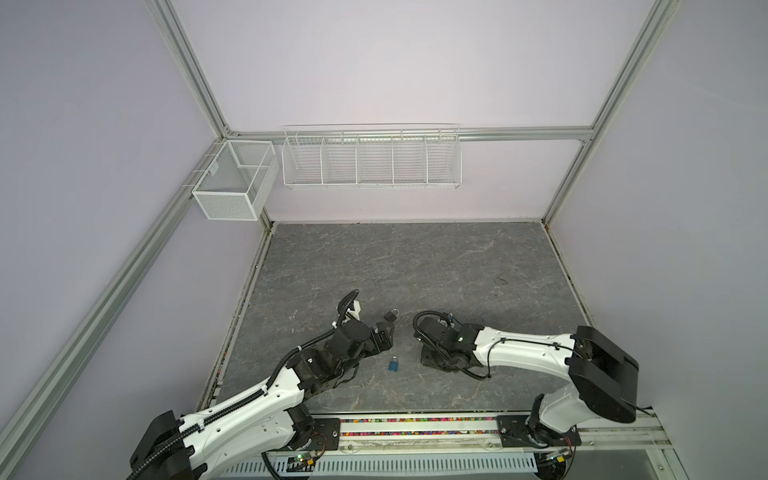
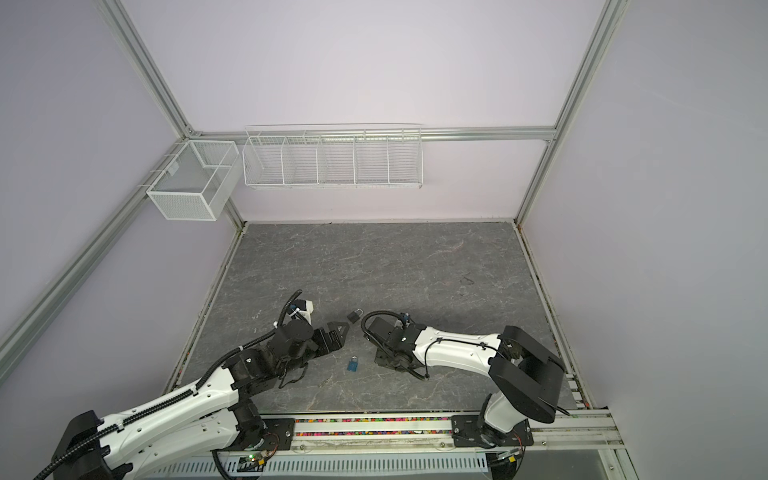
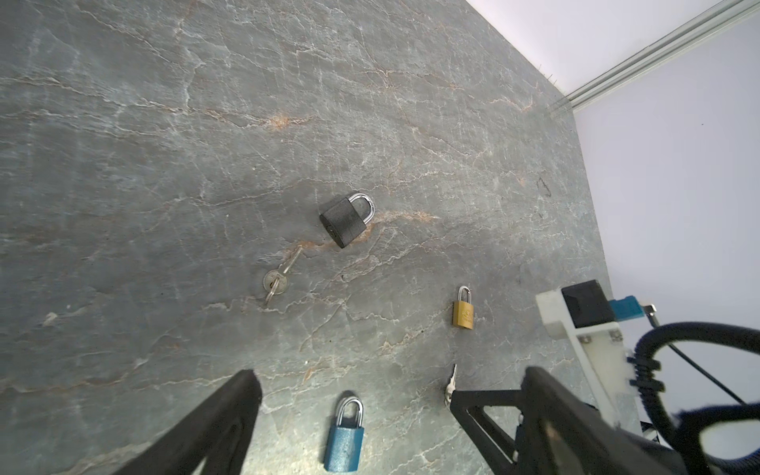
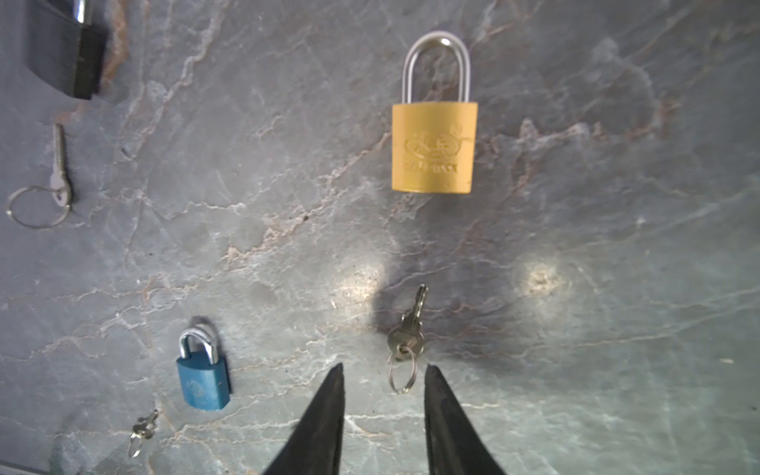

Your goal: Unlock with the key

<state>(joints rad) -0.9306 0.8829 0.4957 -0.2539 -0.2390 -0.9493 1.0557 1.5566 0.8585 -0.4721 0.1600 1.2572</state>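
Three padlocks lie on the grey stone table: black, gold and blue. A key on a ring lies below the gold padlock. My right gripper points down at it, jaws narrowly apart and gripping nothing, with the ring just between the tips. A second key lies by the black padlock, and a small key by the blue one. My left gripper is wide open, up off the table near the blue padlock and holding nothing.
A long white wire rack hangs on the back wall and a mesh basket on the left wall, well above the table. The arms' base rail runs along the front edge. The two wrists stand close together near the table's front middle.
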